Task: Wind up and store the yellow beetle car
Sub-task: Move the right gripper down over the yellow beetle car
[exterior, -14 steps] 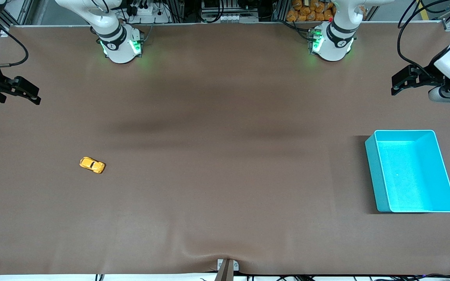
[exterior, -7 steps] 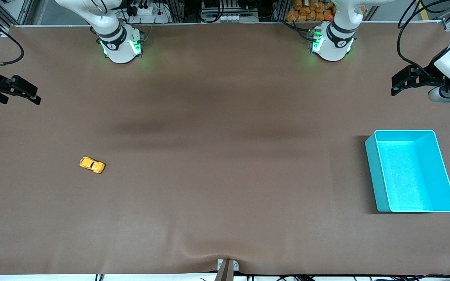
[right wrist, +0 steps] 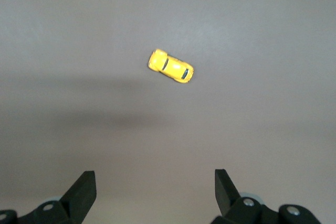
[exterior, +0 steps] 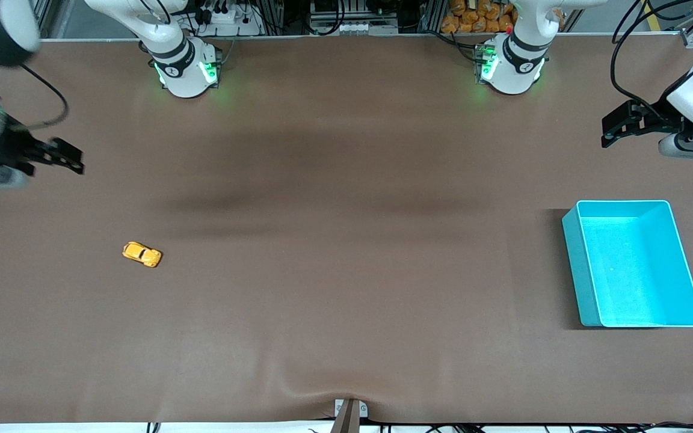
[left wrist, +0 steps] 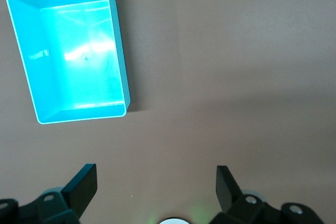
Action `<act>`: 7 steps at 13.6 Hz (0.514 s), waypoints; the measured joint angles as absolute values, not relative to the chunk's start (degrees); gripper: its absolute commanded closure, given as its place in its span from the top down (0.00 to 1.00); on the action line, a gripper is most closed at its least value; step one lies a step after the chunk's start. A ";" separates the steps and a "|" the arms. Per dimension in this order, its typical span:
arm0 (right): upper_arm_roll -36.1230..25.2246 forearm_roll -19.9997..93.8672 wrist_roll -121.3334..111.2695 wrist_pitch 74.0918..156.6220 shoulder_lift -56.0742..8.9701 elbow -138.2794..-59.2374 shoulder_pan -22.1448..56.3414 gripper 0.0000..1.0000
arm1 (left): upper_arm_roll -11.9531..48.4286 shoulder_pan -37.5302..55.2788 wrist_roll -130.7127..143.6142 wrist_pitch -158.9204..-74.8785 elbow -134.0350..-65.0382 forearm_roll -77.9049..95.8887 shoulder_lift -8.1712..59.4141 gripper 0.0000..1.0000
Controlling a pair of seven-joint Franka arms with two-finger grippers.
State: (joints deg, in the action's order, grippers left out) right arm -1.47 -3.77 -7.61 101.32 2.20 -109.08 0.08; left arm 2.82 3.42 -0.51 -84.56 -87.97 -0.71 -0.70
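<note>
The right gripper (exterior: pixel 73 159) is hanging in the air at the upper left of the front view, over bare table at the right arm's end, its 2 black fingers (right wrist: pixel 79 192) standing wide apart with nothing between them. In the right wrist view, 1 yellow beetle car (right wrist: pixel 170 66), a tiny orange-yellow toy with a rounded body and dark windows, is lying on the table just ahead of the spread fingers, untouched.

In the front view that 1 car (exterior: pixel 142 254) is sitting on its wheels at the middle left of the frame, nearer to the camera than the right gripper and well apart from it.

The left gripper (exterior: pixel 614 129) is waiting at the upper right of the front view, over the table at the left arm's end, its 2 fingers (left wrist: pixel 81 187) also spread and holding nothing.

1 turquoise rectangular plastic bin (exterior: pixel 575 264) is standing open at the middle right of the frame, well apart from the car, on the 1 brown table (exterior: pixel 346 240).
</note>
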 measured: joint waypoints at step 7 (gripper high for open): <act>-1.98 -4.25 -37.96 116.07 -13.59 -111.17 -1.47 1.00 | 2.81 3.42 -0.51 -84.57 -87.94 -0.71 -0.70 1.00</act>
